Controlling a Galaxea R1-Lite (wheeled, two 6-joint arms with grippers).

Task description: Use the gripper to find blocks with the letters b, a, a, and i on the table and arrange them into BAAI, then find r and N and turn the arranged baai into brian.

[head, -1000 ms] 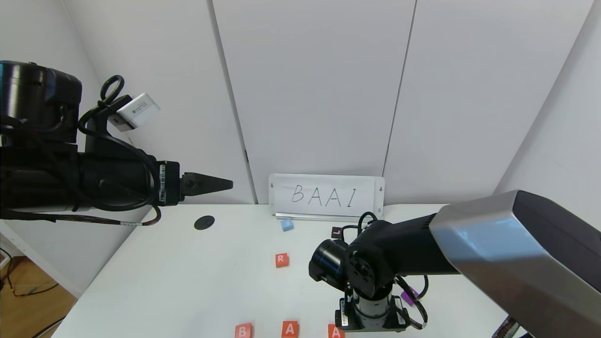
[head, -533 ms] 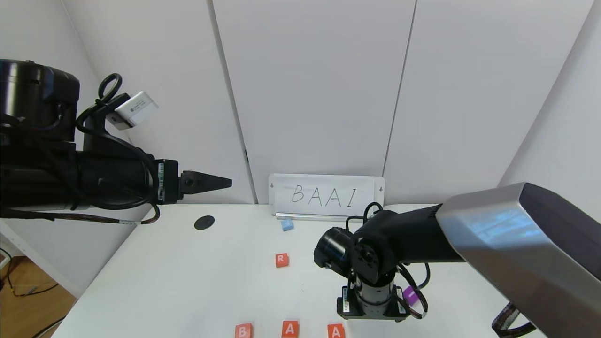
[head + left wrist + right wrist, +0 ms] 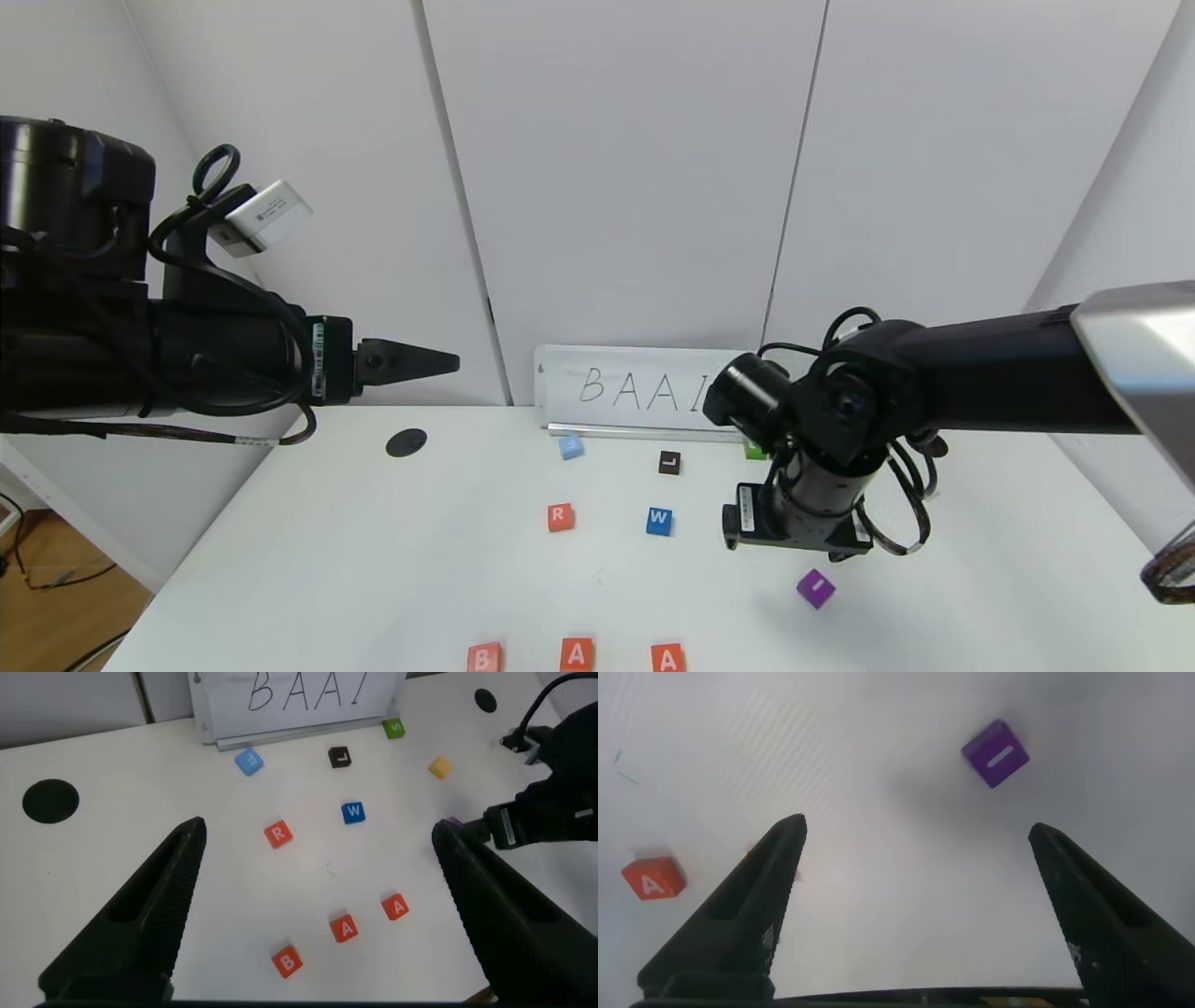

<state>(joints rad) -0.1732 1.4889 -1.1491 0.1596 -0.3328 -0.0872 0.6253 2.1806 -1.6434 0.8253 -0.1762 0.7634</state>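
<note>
Three orange-red blocks B (image 3: pixel 483 657), A (image 3: pixel 577 653) and A (image 3: pixel 667 658) lie in a row at the table's (image 3: pixel 373 560) front edge. The purple I block (image 3: pixel 816 588) lies tilted to their right and a little farther back. R (image 3: pixel 560 516) sits mid-table. The yellow N (image 3: pixel 439 766) shows only in the left wrist view, near the green S tile. My right gripper (image 3: pixel 917 828) hangs open and empty over the table just behind the I block (image 3: pixel 996 753). My left gripper (image 3: pixel 453 361) is open, held high at the left.
A blue W tile (image 3: pixel 659 521), a black L tile (image 3: pixel 669 462), a light blue tile (image 3: pixel 570 447) and a green tile (image 3: pixel 754 452) lie toward the back. A BAAI sign (image 3: pixel 644 390) stands at the rear wall. A black hole (image 3: pixel 406 442) is at back left.
My right arm has pulled back and to the right from the front edge, uncovering the W, L and green tiles and leaving the purple I alone on the table. The left arm has stayed put.
</note>
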